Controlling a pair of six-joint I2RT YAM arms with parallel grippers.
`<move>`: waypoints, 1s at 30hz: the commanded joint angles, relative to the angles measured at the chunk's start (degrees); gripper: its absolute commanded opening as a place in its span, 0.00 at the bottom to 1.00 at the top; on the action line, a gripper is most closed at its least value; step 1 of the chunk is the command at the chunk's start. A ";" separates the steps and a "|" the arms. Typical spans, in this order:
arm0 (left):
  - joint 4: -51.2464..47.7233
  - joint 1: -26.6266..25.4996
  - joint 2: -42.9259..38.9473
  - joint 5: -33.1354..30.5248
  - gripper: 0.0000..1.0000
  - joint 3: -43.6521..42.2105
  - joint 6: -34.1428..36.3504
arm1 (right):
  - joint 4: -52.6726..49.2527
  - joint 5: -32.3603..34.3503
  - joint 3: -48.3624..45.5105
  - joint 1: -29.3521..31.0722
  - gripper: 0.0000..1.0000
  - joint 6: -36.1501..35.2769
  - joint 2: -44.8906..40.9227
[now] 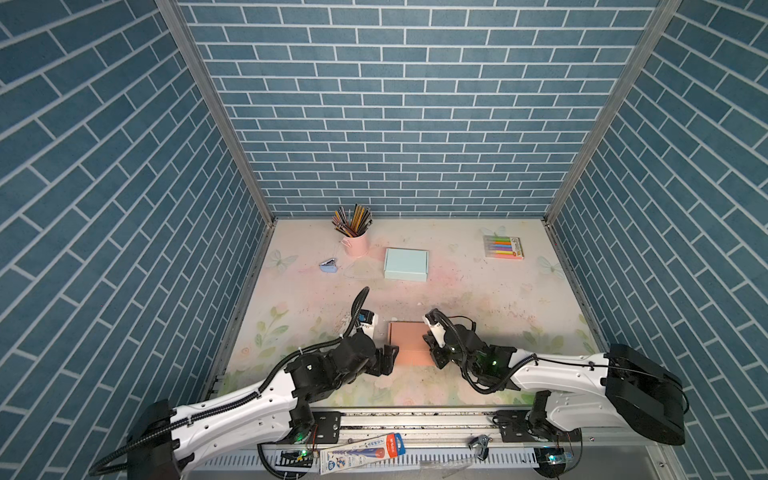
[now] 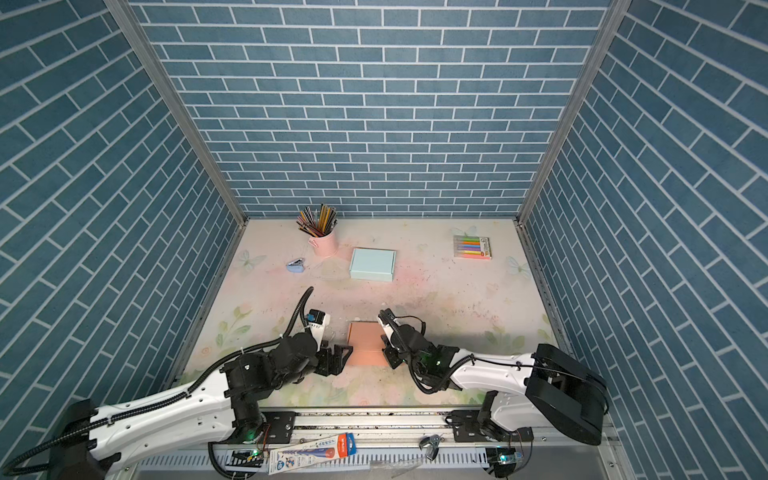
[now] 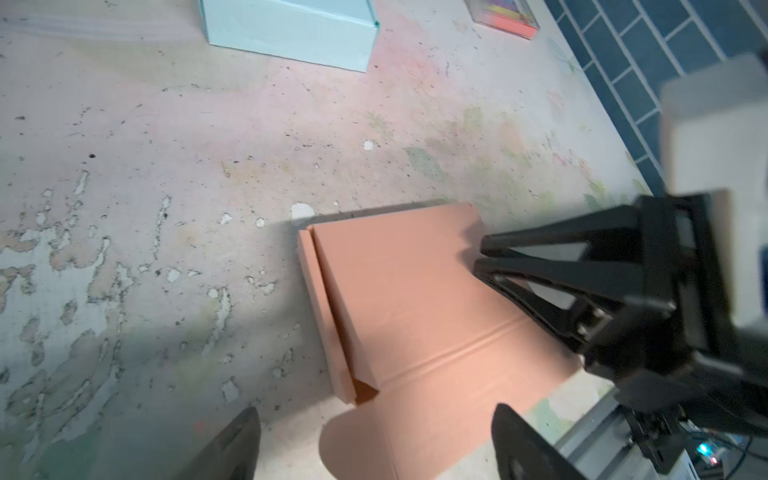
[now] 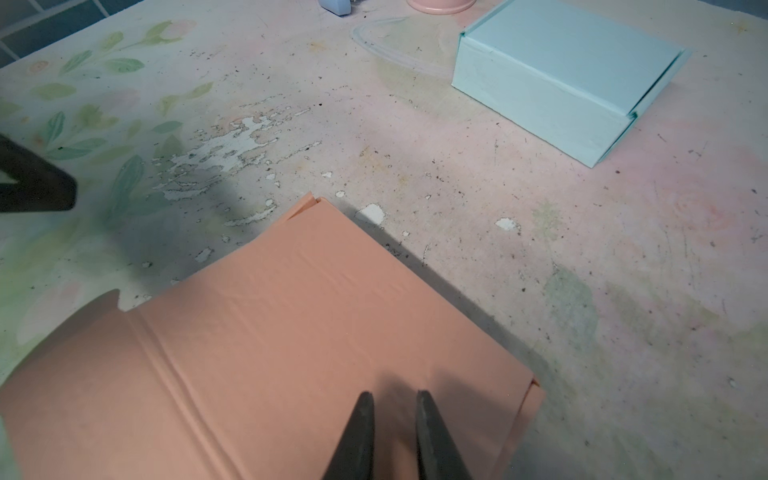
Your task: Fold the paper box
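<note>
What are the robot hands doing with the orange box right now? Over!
Left gripper open beside the orange box. Right gripper nearly shut, fingers on the lid, gripping nothing. Front flap not tucked. Blue box well clear.

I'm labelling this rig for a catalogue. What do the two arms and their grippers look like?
Both arms have white shells on the long links and black joints and bases. A black ribbed cable runs along the left arm; thinner black cables loop by the right arm. Small green lights glow near the wrists and bases. The left gripper and right gripper have black tapered fingers, and each wrist carries a white camera block.
</note>
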 commanded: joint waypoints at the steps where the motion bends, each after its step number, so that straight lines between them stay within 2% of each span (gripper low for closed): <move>1: 4.19 4.98 2.40 5.62 0.82 -0.67 3.73 | -0.51 1.63 -0.11 0.79 0.20 -1.83 0.27; 4: 7.18 7.04 5.71 8.33 0.79 -1.13 5.87 | -0.54 1.56 -0.33 0.97 0.20 -1.82 0.12; 9: 11.27 7.33 10.90 10.25 0.73 -2.07 7.05 | -0.97 1.28 -0.16 0.97 0.20 -1.84 0.33; 19: 13.39 8.08 15.00 9.85 0.64 -4.80 7.32 | -2.33 1.39 0.57 1.02 0.20 -0.79 -0.43; 24: 14.40 8.08 15.39 10.10 0.62 -5.69 7.24 | -11.29 2.99 4.71 0.99 0.29 4.36 -4.12; 26: 14.26 8.08 15.46 10.21 0.62 -5.58 7.37 | -15.44 2.79 5.62 0.98 0.35 7.87 -7.42; 30: 12.23 8.09 12.50 9.39 0.63 -4.95 7.42 | -22.59 0.07 5.47 1.01 0.45 14.54 -13.61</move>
